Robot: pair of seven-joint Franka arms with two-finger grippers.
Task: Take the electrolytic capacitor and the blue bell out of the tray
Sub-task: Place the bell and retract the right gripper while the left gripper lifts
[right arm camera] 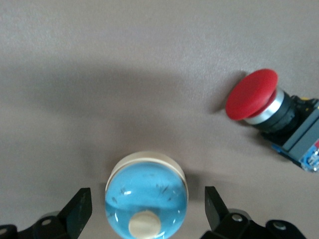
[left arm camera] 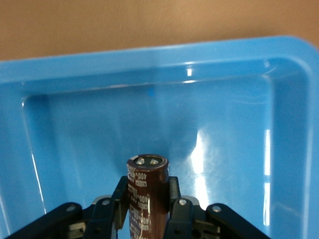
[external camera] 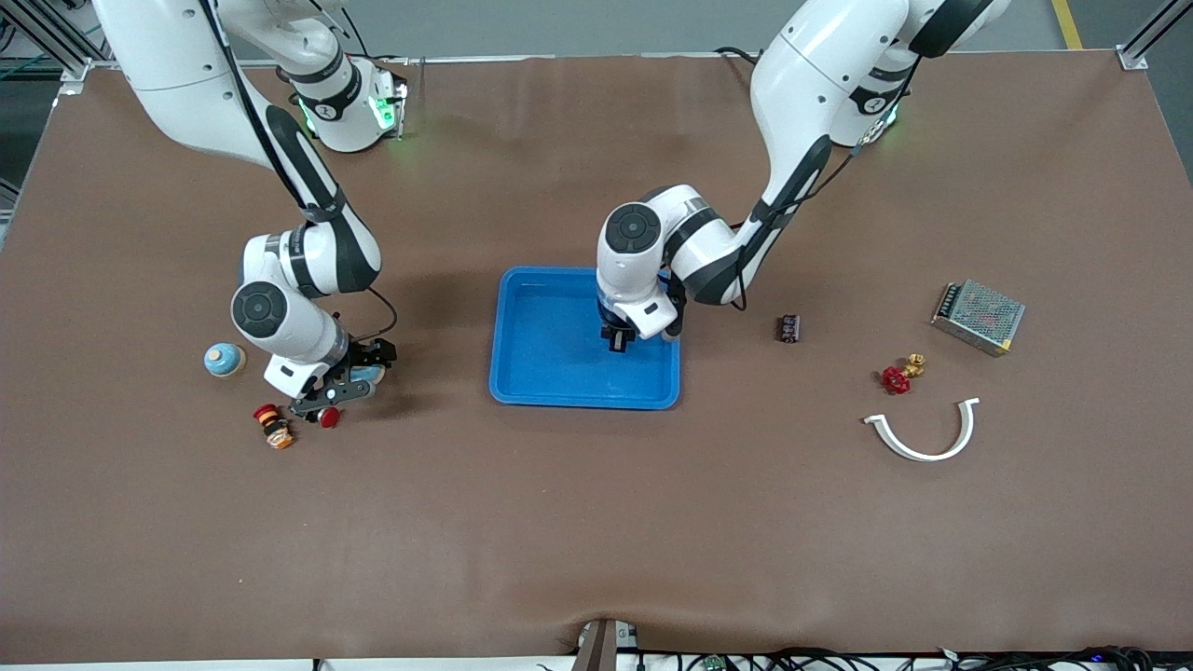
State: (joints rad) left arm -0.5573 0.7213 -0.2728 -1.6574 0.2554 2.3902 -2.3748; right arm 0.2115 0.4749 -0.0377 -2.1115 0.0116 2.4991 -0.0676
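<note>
Left wrist view: left gripper fingers clamped on electrolytic capacitor inside tray. Right gripper fingers wide, straddling blue bell on tabletop, red pushbutton at 2 o'clock.

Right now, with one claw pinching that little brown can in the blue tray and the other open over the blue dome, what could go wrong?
1. The left gripper holds the electrolytic capacitor low on its smooth body inside the tray; it might slip or tilt when lifted.
2. The right gripper stands open around the blue bell on the table; pulling away, a finger could nudge it, perhaps toward the red push button close beside.
</note>
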